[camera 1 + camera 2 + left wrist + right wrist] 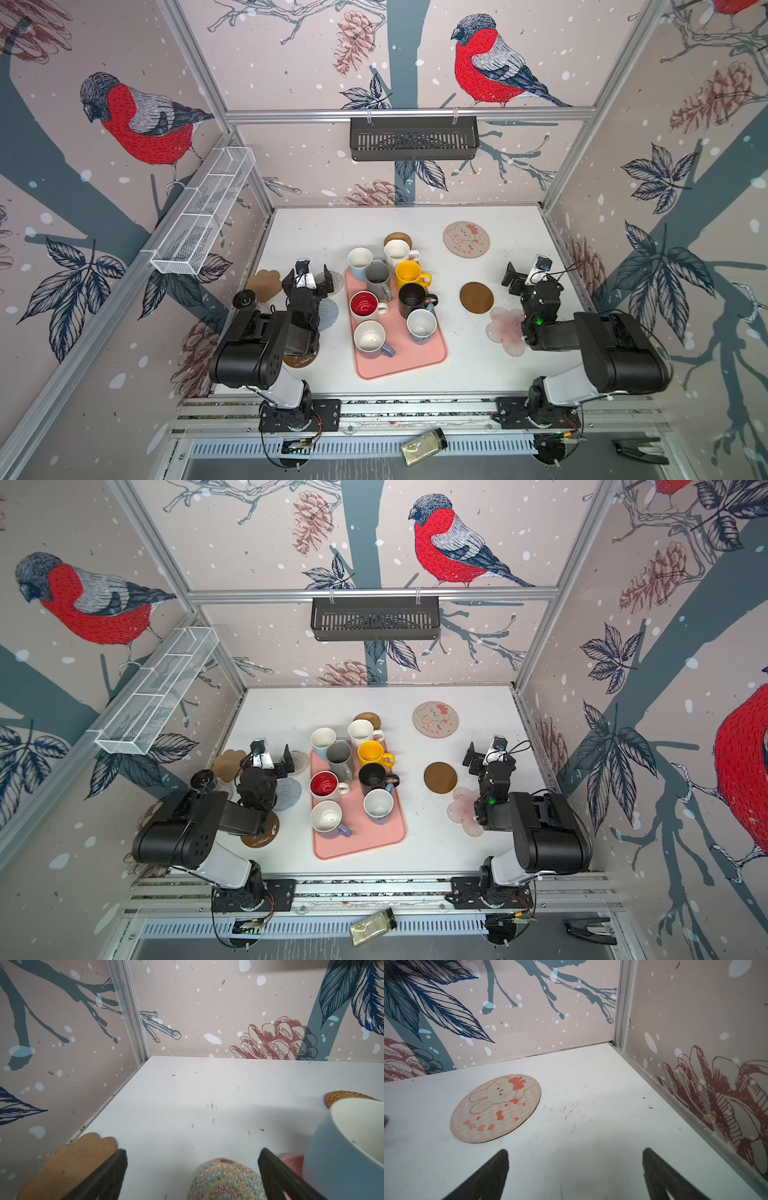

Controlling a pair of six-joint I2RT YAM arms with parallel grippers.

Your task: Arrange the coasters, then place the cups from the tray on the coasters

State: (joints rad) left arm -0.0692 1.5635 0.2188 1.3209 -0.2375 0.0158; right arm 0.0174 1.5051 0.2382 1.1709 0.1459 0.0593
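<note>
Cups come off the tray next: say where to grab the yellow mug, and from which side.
Probably the wall of the yellow mug beside its handle, one finger inside the rim, right gripper descending from above. It stands upright; the grey mug, white mug and black mug crowd its other sides, and only the handle side is free.

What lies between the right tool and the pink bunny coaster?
Nothing: the right wrist view shows only bare white table between the right tool and the pink bunny coaster.

place: robot lab test cell | signs: aluminium frame (pixel 409 114) — bird-print panels (pixel 291 50) — slotted mounting rail (pixel 415 409)
</note>
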